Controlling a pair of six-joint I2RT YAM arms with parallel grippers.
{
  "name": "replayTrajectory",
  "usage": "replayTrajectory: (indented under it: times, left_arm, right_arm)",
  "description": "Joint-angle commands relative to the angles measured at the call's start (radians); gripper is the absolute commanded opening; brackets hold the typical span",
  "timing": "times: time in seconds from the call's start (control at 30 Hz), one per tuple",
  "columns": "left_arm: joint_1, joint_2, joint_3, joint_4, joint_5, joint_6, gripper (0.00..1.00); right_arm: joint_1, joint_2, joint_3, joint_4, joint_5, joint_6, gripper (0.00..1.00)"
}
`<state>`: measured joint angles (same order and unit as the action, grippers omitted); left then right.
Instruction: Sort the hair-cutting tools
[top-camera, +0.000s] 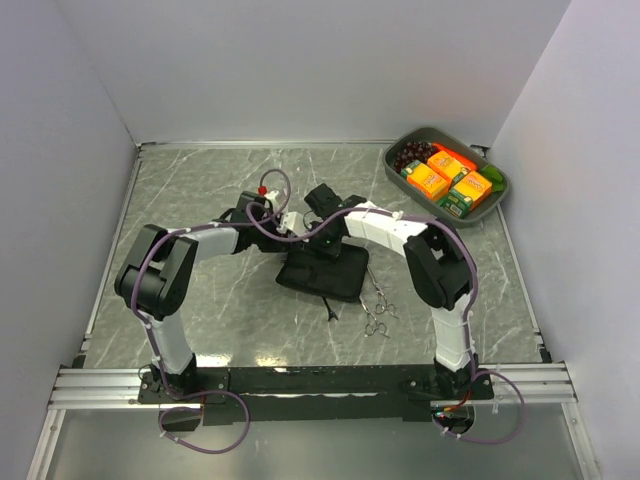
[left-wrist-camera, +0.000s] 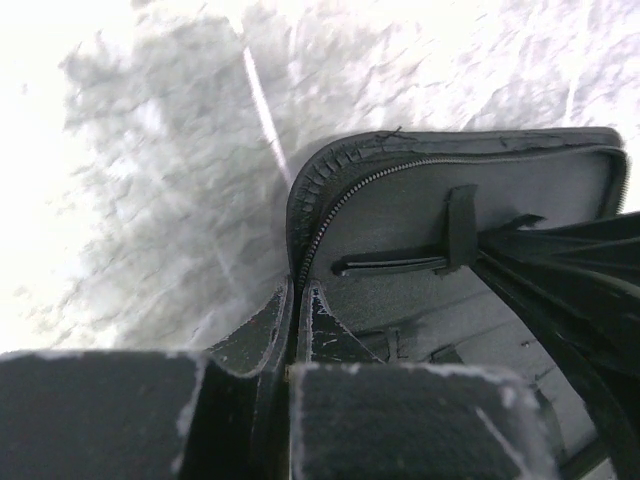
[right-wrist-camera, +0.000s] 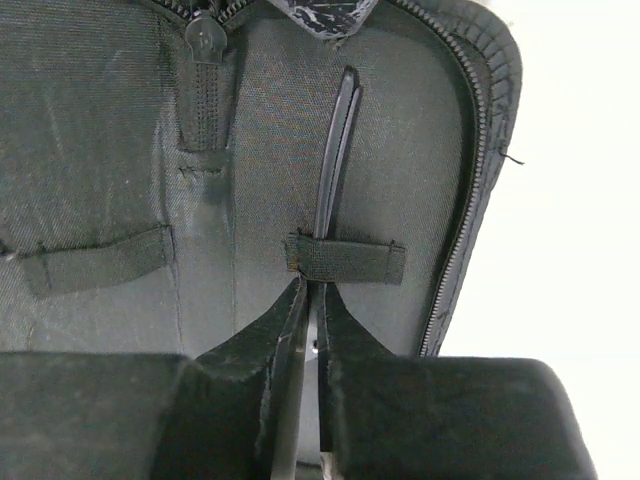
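While left fingers (left-wrist-camera: 248, 345) pinch the zip case (left-wrist-camera: 420, 210), right fingers (right-wrist-camera: 250, 365) clench a light, stiff, probably slippery hair clip (right-wrist-camera: 335, 150) by its tail.

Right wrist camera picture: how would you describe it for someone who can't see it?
The right end effector, fingers nearly together, pinches a thin black hair clip tucked under an elastic loop inside the open black zip case. A second loop beside it is empty.
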<state>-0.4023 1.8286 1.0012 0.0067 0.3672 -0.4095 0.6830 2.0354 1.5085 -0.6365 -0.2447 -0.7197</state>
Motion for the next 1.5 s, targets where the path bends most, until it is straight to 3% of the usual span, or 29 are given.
replayTrajectory:
  times: [0.0,0.1,0.13,0.17,0.4,0.5,0.6,0.63,0.7,0.77,0.83,0.93,1.1,1.3,1.33,1.37,1.47]
  left_arm:
    - [-0.043,-0.006,0.043,0.056,0.065,-0.002,0.01]
    - [-0.041,-0.008,0.043,0.053,0.059,0.003,0.01]
    - [-0.043,-0.008,0.045,0.052,0.056,0.003,0.01]
    - [-0.041,-0.008,0.045,0.052,0.055,0.005,0.01]
    - [-0.035,-0.008,0.053,0.039,0.026,0.006,0.01]
    - [-0.02,-0.018,0.051,0.038,0.0,-0.018,0.01]
    - [0.003,-0.048,0.039,0.029,-0.072,-0.074,0.01]
    - [0.02,-0.066,0.034,0.024,-0.094,-0.092,0.01]
    - [0.049,-0.086,0.024,0.009,-0.155,-0.158,0.01]
    - [0.098,-0.121,-0.004,0.018,-0.191,-0.237,0.01]
    - [0.131,-0.15,-0.012,0.003,-0.238,-0.278,0.01]
    - [0.143,-0.184,-0.007,-0.054,-0.356,-0.34,0.01]
    - [0.142,-0.239,-0.025,-0.163,-0.494,-0.524,0.01]
    - [0.079,-0.316,-0.139,-0.232,-0.58,-0.684,0.01]
    - [0.076,-0.322,-0.172,-0.237,-0.579,-0.712,0.04]
    - [0.071,-0.33,-0.19,-0.237,-0.573,-0.725,0.21]
    - [0.059,-0.37,-0.268,-0.2,-0.528,-0.767,0.5]
  right_arm:
    - [0.021,-0.18,0.018,0.09,-0.019,0.057,0.23]
    - [0.015,-0.242,0.028,0.061,0.004,0.078,0.48]
    - [0.015,-0.257,0.035,0.049,0.027,0.083,0.79]
    - [0.016,-0.273,0.039,0.038,0.036,0.092,0.99]
    - [0.016,-0.476,0.032,-0.049,0.194,0.193,1.0]
    - [0.01,-0.585,0.024,-0.017,0.349,0.33,1.0]
    - [-0.04,-0.672,-0.065,0.063,0.536,0.616,1.0]
    - [-0.069,-0.673,-0.067,0.042,0.527,0.744,1.0]
    - [-0.13,-0.614,-0.007,-0.11,0.329,0.769,1.0]
    - [-0.12,-0.58,0.055,-0.179,0.363,0.816,1.0]
    - [-0.074,-0.602,-0.011,-0.126,0.453,0.848,1.0]
    - [-0.071,-0.623,-0.047,-0.107,0.458,0.951,1.0]
    - [-0.028,-0.538,-0.002,-0.29,0.404,1.04,1.0]
    - [0.099,-0.541,-0.167,-0.233,0.273,1.106,0.99]
    - [0.108,-0.538,-0.191,-0.21,0.253,1.12,0.98]
    - [0.119,-0.537,-0.211,-0.206,0.249,1.134,0.97]
    - [0.167,-0.524,-0.261,-0.189,0.242,1.154,0.95]
